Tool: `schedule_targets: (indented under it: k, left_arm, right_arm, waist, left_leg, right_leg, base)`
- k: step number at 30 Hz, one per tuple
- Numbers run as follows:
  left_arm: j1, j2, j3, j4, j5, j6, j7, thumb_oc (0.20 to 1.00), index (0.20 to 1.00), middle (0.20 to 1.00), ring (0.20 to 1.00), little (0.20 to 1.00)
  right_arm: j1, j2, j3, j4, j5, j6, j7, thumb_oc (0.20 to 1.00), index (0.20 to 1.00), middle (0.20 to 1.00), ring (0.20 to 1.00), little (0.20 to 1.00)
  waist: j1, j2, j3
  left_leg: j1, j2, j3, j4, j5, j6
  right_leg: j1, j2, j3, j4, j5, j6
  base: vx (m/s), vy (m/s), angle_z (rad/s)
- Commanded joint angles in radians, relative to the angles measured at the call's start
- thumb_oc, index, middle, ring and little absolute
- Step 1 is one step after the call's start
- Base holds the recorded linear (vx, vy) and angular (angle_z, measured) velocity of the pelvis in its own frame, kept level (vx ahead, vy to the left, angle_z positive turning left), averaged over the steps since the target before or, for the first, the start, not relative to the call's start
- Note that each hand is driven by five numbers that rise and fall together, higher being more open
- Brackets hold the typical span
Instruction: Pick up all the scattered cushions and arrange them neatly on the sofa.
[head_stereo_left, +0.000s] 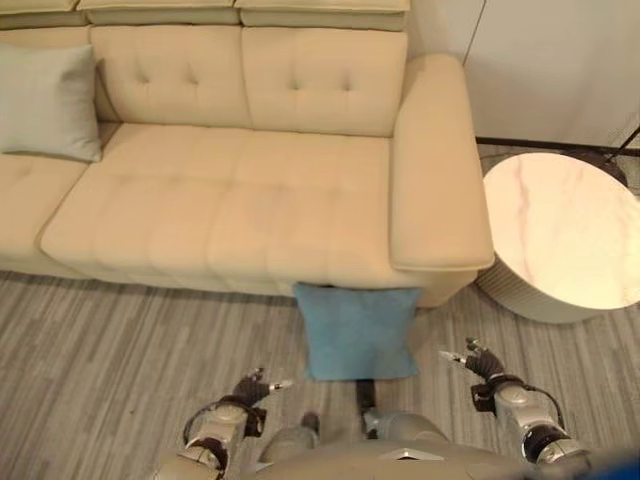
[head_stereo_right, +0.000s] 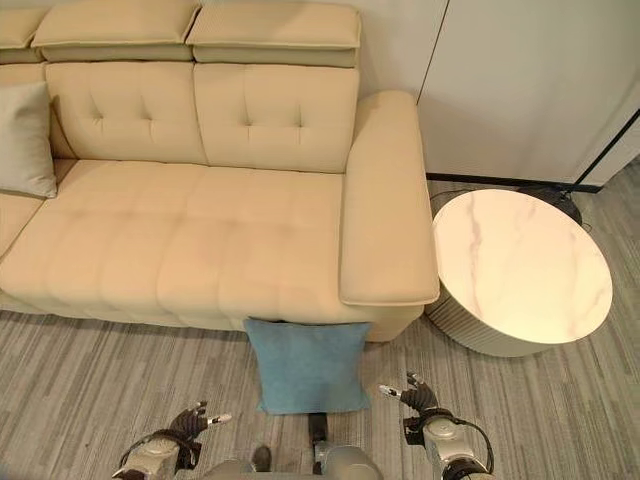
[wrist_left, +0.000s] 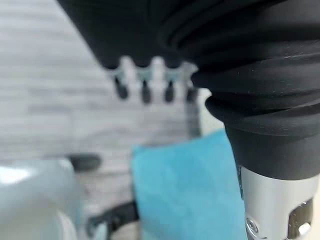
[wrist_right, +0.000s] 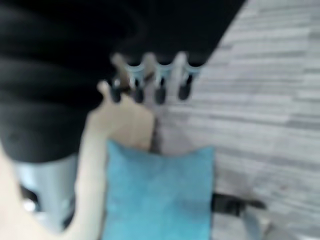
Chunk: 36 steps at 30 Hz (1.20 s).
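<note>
Where it leans on the sofa (head_stereo_left: 250, 210), the blue cushion (head_stereo_left: 358, 332) looks square

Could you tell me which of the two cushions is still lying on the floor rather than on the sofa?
The blue cushion, on the floor against the sofa's front edge. The pale grey cushion already leans against the sofa's backrest.

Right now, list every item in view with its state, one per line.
Blue square fabric cushion: on the floor, leaning against the sofa front, not held.
Pale grey-green cushion: upright on the seat against the backrest.
Beige tufted sofa: seat mostly bare.
Round marble-top side table: top bare.
Left robot hand: open, empty.
Right robot hand: open, empty.
</note>
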Motion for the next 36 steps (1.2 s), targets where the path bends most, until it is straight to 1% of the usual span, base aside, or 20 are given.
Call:
schedule_targets:
  k: [1, 2, 3, 4, 6, 7, 8, 9, 10, 12, 13, 14, 15, 16, 17, 22, 24, 25, 33, 36]
  left_arm:
    - [-0.002, 0.012, -0.006, 0.014, -0.001, -0.018, 0.009, 1.0, 1.0, 1.0, 1.0, 1.0]
    - [-0.002, 0.018, -0.005, 0.013, 0.004, -0.019, 0.009, 1.0, 1.0, 1.0, 1.0, 1.0]
    - [-0.002, 0.018, -0.005, 0.013, 0.004, -0.019, 0.009, 1.0, 1.0, 1.0, 1.0, 1.0]
    - [-0.001, 0.022, 0.001, 0.009, 0.002, -0.017, 0.006, 1.0, 1.0, 1.0, 1.0, 1.0]
    - [0.0, 0.034, 0.014, 0.005, -0.008, -0.019, 0.01, 1.0, 1.0, 1.0, 1.0, 1.0]
    - [0.0, 0.035, 0.014, 0.005, -0.008, -0.019, 0.01, 1.0, 1.0, 1.0, 1.0, 1.0]
    - [-0.005, 0.046, 0.022, 0.007, -0.021, -0.022, 0.014, 1.0, 1.0, 1.0, 1.0, 1.0]
    - [-0.01, 0.059, 0.026, 0.019, -0.017, -0.025, 0.014, 1.0, 1.0, 1.0, 1.0, 1.0]
    - [-0.01, 0.059, 0.026, 0.019, -0.017, -0.025, 0.014, 1.0, 1.0, 1.0, 1.0, 1.0]
    - [-0.01, 0.068, 0.033, 0.014, -0.021, -0.028, 0.015, 1.0, 1.0, 1.0, 1.0, 1.0]
    - [-0.009, 0.071, 0.04, 0.011, -0.027, -0.029, 0.02, 1.0, 1.0, 1.0, 1.0, 1.0]
    - [-0.005, 0.076, 0.04, 0.008, -0.027, -0.031, 0.02, 1.0, 1.0, 1.0, 1.0, 1.0]
    - [0.003, 0.077, 0.052, -0.004, -0.04, -0.039, 0.025, 1.0, 1.0, 1.0, 1.0, 1.0]
    - [0.003, 0.076, 0.06, -0.021, -0.064, -0.044, 0.029, 1.0, 1.0, 1.0, 1.0, 1.0]
    - [-0.011, 0.078, 0.081, -0.064, -0.135, -0.056, 0.048, 1.0, 1.0, 1.0, 1.0, 1.0]
    - [-0.053, 0.078, 0.09, -0.146, -0.225, -0.085, 0.082, 1.0, 1.0, 1.0, 1.0, 1.0]
    - [-0.077, 0.084, 0.084, -0.179, -0.246, -0.096, 0.095, 1.0, 1.0, 1.0, 1.0, 1.0]
    - [-0.109, 0.092, 0.077, -0.219, -0.27, -0.111, 0.114, 1.0, 1.0, 1.0, 1.0, 1.0]
    - [-0.205, 0.085, 0.066, -0.263, -0.325, -0.151, 0.171, 1.0, 1.0, 1.0, 1.0, 1.0]
    - [-0.273, 0.08, 0.054, -0.264, -0.338, -0.167, 0.215, 1.0, 1.0, 1.0, 1.0, 1.0]
  right_arm:
    - [0.03, -0.019, -0.016, -0.024, 0.008, -0.016, -0.008, 1.0, 1.0, 1.0, 1.0, 1.0]
    - [0.022, -0.017, -0.015, -0.032, 0.009, -0.016, -0.007, 1.0, 1.0, 1.0, 1.0, 1.0]
    - [0.022, -0.017, -0.015, -0.032, 0.009, -0.016, -0.007, 1.0, 1.0, 1.0, 1.0, 1.0]
    - [0.013, -0.012, -0.012, -0.033, 0.006, -0.014, -0.005, 1.0, 1.0, 1.0, 1.0, 1.0]
    - [-0.014, -0.012, 0.004, -0.053, 0.001, -0.015, -0.005, 1.0, 1.0, 1.0, 1.0, 1.0]
    - [-0.014, -0.011, 0.004, -0.053, 0.001, -0.015, -0.005, 1.0, 1.0, 1.0, 1.0, 1.0]
    - [-0.028, -0.011, 0.006, -0.072, 0.006, -0.018, -0.003, 1.0, 1.0, 1.0, 1.0, 1.0]
    - [-0.028, -0.011, 0.002, -0.077, 0.009, -0.019, 0.001, 1.0, 1.0, 1.0, 1.0, 1.0]
    - [-0.028, -0.011, 0.002, -0.077, 0.009, -0.019, 0.001, 1.0, 1.0, 1.0, 1.0, 1.0]
    - [-0.03, -0.016, 0.001, -0.1, 0.001, -0.02, 0.001, 1.0, 1.0, 1.0, 1.0, 1.0]
    - [-0.028, -0.019, 0.001, -0.111, -0.002, -0.02, 0.0, 1.0, 1.0, 1.0, 1.0, 1.0]
    - [-0.02, -0.02, -0.001, -0.121, 0.0, -0.022, 0.001, 1.0, 1.0, 1.0, 1.0, 1.0]
    - [-0.011, -0.032, -0.002, -0.137, -0.01, -0.025, -0.002, 1.0, 1.0, 1.0, 1.0, 1.0]
    - [-0.01, -0.036, 0.001, -0.143, -0.011, -0.028, -0.004, 1.0, 1.0, 1.0, 1.0, 1.0]
    - [-0.013, -0.049, -0.01, -0.151, -0.001, -0.028, -0.018, 1.0, 1.0, 1.0, 1.0, 1.0]
    - [-0.019, -0.076, -0.039, -0.158, 0.022, -0.035, -0.037, 1.0, 1.0, 1.0, 1.0, 1.0]
    - [-0.031, -0.09, -0.046, -0.168, 0.03, -0.037, -0.048, 1.0, 1.0, 1.0, 1.0, 1.0]
    - [-0.049, -0.105, -0.053, -0.188, 0.039, -0.044, -0.06, 1.0, 1.0, 1.0, 1.0, 1.0]
    - [-0.158, -0.109, -0.036, -0.188, 0.056, -0.06, -0.105, 1.0, 1.0, 1.0, 1.0, 1.0]
    - [-0.239, -0.109, -0.027, -0.182, 0.051, -0.075, -0.165, 1.0, 1.0, 1.0, 1.0, 1.0]
  waist:
    - [0.0, 0.022, -0.029]
    - [0.002, 0.014, -0.027]
    - [0.004, 0.013, -0.027]
    - [0.01, 0.01, -0.017]
    - [0.023, -0.001, 0.005]
    - [0.025, -0.002, 0.005]
    - [0.028, -0.002, 0.022]
    - [0.029, 0.002, 0.022]
    - [0.028, 0.002, 0.022]
    - [0.032, 0.012, 0.02]
    - [0.035, 0.012, 0.024]
    - [0.033, 0.005, 0.022]
    - [0.039, -0.002, 0.016]
    - [0.039, -0.001, 0.014]
    - [0.041, 0.005, 0.022]
    - [0.033, 0.021, 0.044]
    - [0.03, 0.026, 0.058]
    - [0.027, 0.03, 0.078]
    - [0.023, 0.041, 0.128]
    - [0.016, 0.049, 0.171]
  left_leg:
    - [-0.024, -0.025, 0.037, -0.045, 0.102, 0.008]
    - [-0.016, -0.039, 0.038, -0.059, 0.099, 0.019]
    - [-0.015, -0.039, 0.04, -0.06, 0.099, 0.02]
    - [-0.021, -0.044, 0.061, -0.053, 0.094, 0.031]
    - [-0.038, -0.057, 0.08, -0.023, 0.076, 0.048]
    - [-0.039, -0.057, 0.081, -0.022, 0.075, 0.048]
    - [-0.062, -0.059, 0.088, 0.004, 0.074, 0.051]
    - [-0.068, -0.052, 0.076, 0.015, 0.071, 0.048]
    - [-0.068, -0.052, 0.075, 0.015, 0.071, 0.048]
    - [-0.065, -0.029, 0.067, 0.006, 0.069, 0.038]
    - [-0.055, -0.027, 0.06, 0.003, 0.064, 0.036]
    - [-0.049, -0.033, 0.049, -0.001, 0.067, 0.031]
    - [-0.042, -0.022, 0.054, -0.02, 0.074, 0.015]
    - [-0.049, -0.017, 0.047, -0.033, 0.083, 0.01]
    - [-0.077, -0.006, 0.039, -0.048, 0.105, -0.002]
    - [-0.119, 0.001, 0.022, -0.071, 0.132, -0.009]
    - [-0.142, 0.002, 0.025, -0.072, 0.141, -0.009]
    - [-0.167, -0.002, 0.028, -0.067, 0.144, -0.008]
    - [-0.278, -0.024, 0.045, -0.011, 0.144, -0.004]
    - [-0.392, -0.041, 0.053, 0.064, 0.139, -0.006]
  right_leg:
    - [-0.038, -0.034, 0.032, 0.079, -0.083, 0.184]
    - [-0.048, -0.036, 0.05, 0.071, -0.066, 0.194]
    - [-0.048, -0.035, 0.052, 0.071, -0.066, 0.194]
    - [-0.069, -0.039, 0.062, 0.089, -0.062, 0.205]
    - [-0.117, -0.039, 0.079, 0.142, -0.054, 0.219]
    - [-0.118, -0.039, 0.081, 0.143, -0.055, 0.219]
    - [-0.158, -0.042, 0.104, 0.205, -0.062, 0.23]
    - [-0.157, -0.058, 0.122, 0.21, -0.073, 0.228]
    - [-0.156, -0.058, 0.121, 0.21, -0.074, 0.228]
    - [-0.166, -0.113, 0.117, 0.193, -0.055, 0.228]
    - [-0.159, -0.119, 0.105, 0.18, -0.053, 0.227]
    - [-0.138, -0.118, 0.116, 0.153, -0.056, 0.226]
    - [-0.129, -0.127, 0.086, 0.11, -0.048, 0.233]
    - [-0.13, -0.117, 0.091, 0.097, -0.044, 0.232]
    - [-0.146, -0.111, 0.07, 0.092, -0.047, 0.227]
    - [-0.176, -0.11, 0.045, 0.083, -0.043, 0.224]
    - [-0.206, -0.11, 0.044, 0.093, -0.038, 0.225]
    - [-0.243, -0.109, 0.051, 0.115, -0.036, 0.226]
    - [-0.378, -0.11, 0.078, 0.186, -0.023, 0.226]
    - [-0.476, -0.113, 0.088, 0.23, -0.022, 0.225]
  base:
    - [-0.06, 0.151, -0.42]
    - [-0.05, 0.122, -0.48]
    - [-0.09, 0.135, -0.57]
    - [-0.11, 0.096, -0.75]
    - [-0.14, 0.101, -0.83]
    - [-0.15, 0.078, -0.92]
    - [-0.1, 0.021, -0.78]
    - [-0.1, 0.021, -0.36]
    - [0.01, -0.056, 0.06]
    - [0.04, -0.101, 0.11]
    - [0.08, -0.118, 0.06]
    - [0.1, -0.138, 0.0]
    - [0.08, -0.158, 0.12]
    - [0.0, -0.213, 0.39]
    - [-0.04, -0.144, 0.58]
    - [-0.06, -0.072, 0.4]
    - [-0.11, -0.014, 0.05]
    - [-0.15, 0.016, -0.01]
    - [-0.09, 0.027, -0.13]
    - [-0.13, 0.001, 0.0]
